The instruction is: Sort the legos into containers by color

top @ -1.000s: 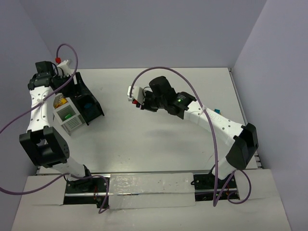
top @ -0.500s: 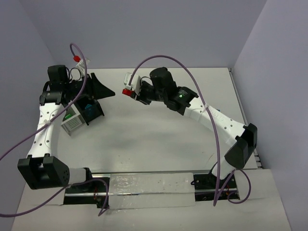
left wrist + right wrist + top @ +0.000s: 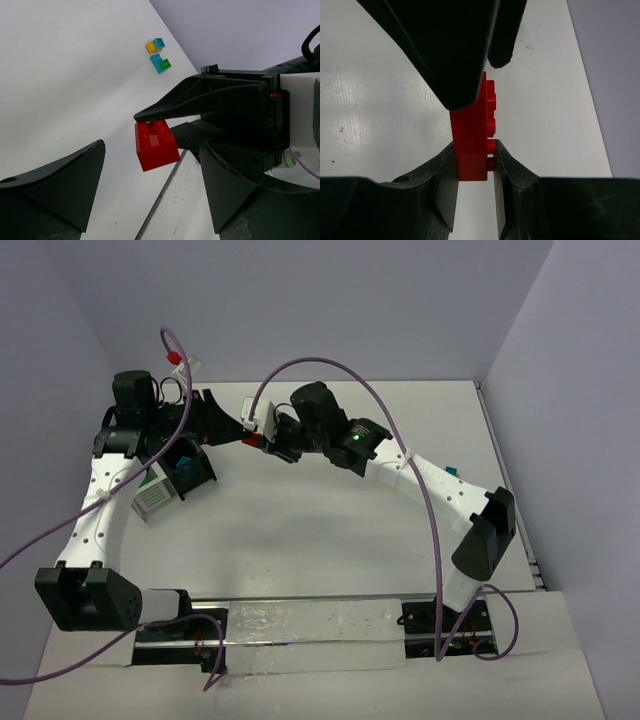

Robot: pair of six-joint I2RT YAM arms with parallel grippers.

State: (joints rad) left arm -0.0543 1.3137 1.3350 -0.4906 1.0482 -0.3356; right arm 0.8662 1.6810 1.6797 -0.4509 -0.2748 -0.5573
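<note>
This looks like a handover: my right gripper is clamped on the red brick in the air above the worktop, and my left gripper, gaping wide around it, should next close, then carry it to the bins.

My left fingers stand wide apart, but the red lego brick pinched in the right gripper blocks the gap between them. The containers crowd the table's left side; I can pass freely mid-table.
</note>
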